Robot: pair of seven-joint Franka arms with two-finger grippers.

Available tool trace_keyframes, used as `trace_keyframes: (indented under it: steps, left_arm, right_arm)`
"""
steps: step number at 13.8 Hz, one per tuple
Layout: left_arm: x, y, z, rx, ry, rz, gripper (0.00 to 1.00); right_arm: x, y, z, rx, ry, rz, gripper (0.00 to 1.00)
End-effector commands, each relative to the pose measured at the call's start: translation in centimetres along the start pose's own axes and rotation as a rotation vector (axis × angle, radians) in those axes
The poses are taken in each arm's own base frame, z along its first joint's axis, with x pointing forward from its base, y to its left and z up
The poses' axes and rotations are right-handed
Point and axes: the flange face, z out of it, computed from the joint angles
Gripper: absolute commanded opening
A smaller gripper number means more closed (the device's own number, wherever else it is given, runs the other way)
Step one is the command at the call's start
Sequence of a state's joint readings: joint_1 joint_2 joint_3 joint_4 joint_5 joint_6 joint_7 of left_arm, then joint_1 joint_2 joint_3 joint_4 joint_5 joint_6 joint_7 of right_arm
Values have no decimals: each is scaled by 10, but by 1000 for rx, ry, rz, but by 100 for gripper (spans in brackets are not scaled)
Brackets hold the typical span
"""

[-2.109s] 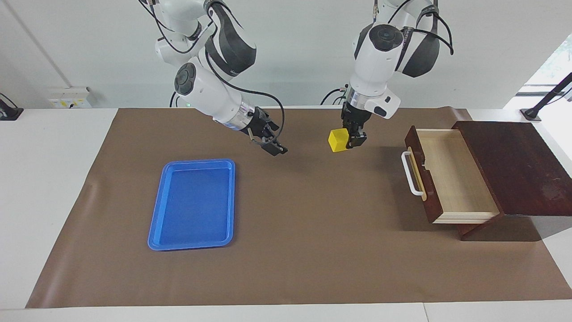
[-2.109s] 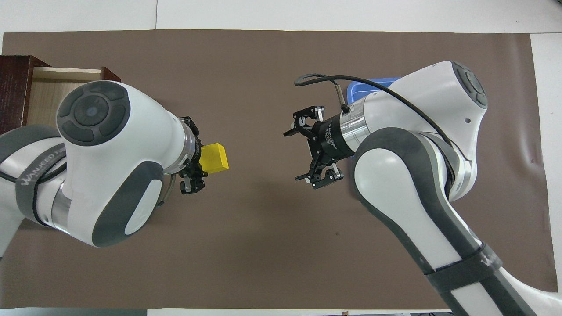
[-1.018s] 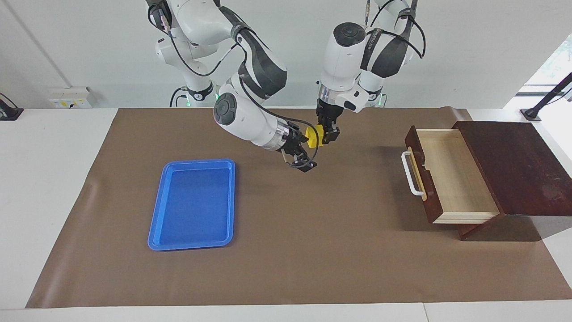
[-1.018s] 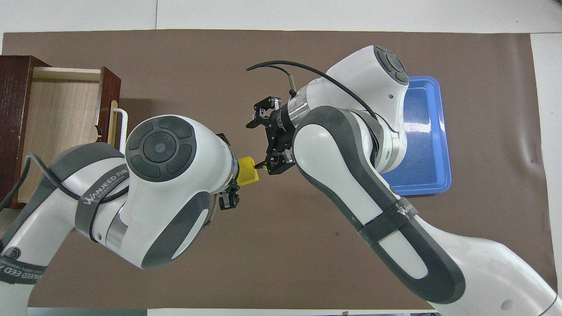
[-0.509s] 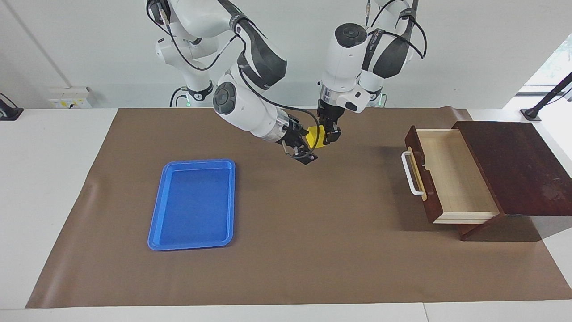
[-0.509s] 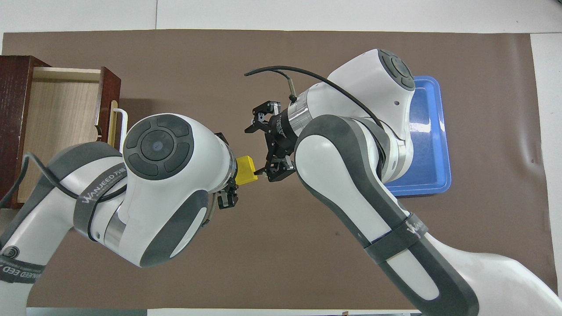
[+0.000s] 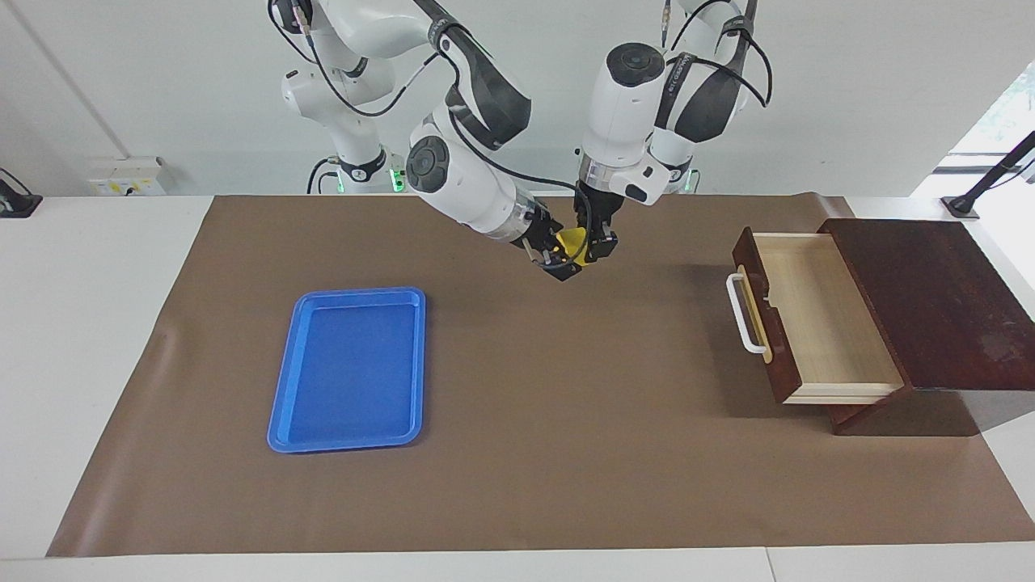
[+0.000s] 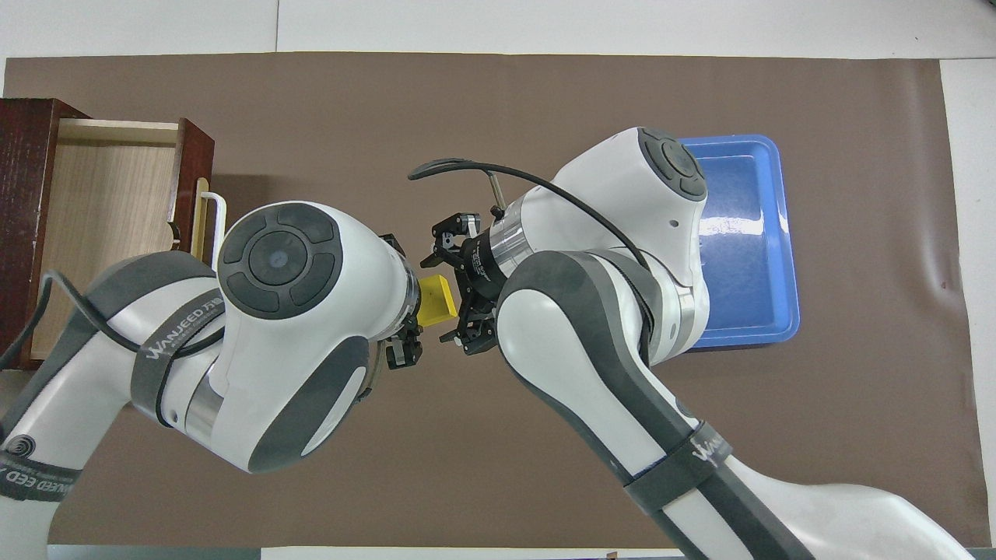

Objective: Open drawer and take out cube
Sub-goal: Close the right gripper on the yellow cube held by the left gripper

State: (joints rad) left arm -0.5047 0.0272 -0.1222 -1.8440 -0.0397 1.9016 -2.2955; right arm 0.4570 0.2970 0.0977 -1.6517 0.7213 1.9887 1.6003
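The yellow cube (image 7: pixel 572 240) (image 8: pixel 437 299) is held in the air over the brown mat's middle by my left gripper (image 7: pixel 601 245) (image 8: pixel 412 303), which is shut on it. My right gripper (image 7: pixel 557 255) (image 8: pixel 450 289) is open, and its fingers stand on either side of the cube. I cannot tell whether they touch it. The dark reddish-brown drawer (image 7: pixel 817 323) (image 8: pixel 109 218) stands pulled open at the left arm's end of the table, its pale interior bare and its white handle (image 7: pixel 740 315) facing the table's middle.
A flat blue tray (image 7: pixel 348 368) (image 8: pixel 747 257) lies empty on the brown mat (image 7: pixel 566 453) toward the right arm's end. The drawer's dark cabinet top (image 7: pixel 938 299) lies at the table's edge.
My right gripper has moved in toward the cube, so the cube now sits between its open fingers. My left gripper has held the cube nearly still over the last second.
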Motion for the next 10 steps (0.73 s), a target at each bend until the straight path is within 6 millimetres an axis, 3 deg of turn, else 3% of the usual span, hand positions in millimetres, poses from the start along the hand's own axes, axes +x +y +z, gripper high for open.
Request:
trace_keyframes:
  steps: [1, 4, 6, 8, 10]
  left_arm:
    - [0, -1, 0, -3, -13, -14, 0]
    - [0, -2, 0, -1, -11, -16, 0]
    - [0, -2, -1, -2, -12, -16, 0]
    - [0, -2, 0, -1, -11, -14, 0]
    - [1, -2, 1, 3, -8, -16, 0]
  right_arm:
    - [4, 6, -4, 22, -4, -4, 100]
    - [3, 6, -4, 23, -6, -1, 99]
    - [3, 6, -4, 23, -7, 0, 80]
    - [3, 5, -5, 32, -10, 2, 52]
    - [3, 5, -5, 37, -10, -7, 15]
